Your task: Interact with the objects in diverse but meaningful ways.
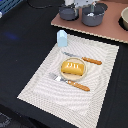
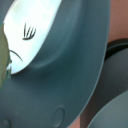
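My gripper hangs at the back of the scene, low over two grey pots on a brown board; its fingers are too blurred to read. The wrist view is filled by the inside of a grey pot, with a white item bearing black marks lying in it. The same white item shows in the pot on the exterior view's right. A yellow bread-like block lies on a cream plate in the middle of the placemat. A pale blue carton stands upright at the placemat's far corner.
On the striped placemat, a knife and a fork with brown handles flank the plate. The brown board holds the pots. A bowl sits at its edge on the exterior view's right. Black table all around.
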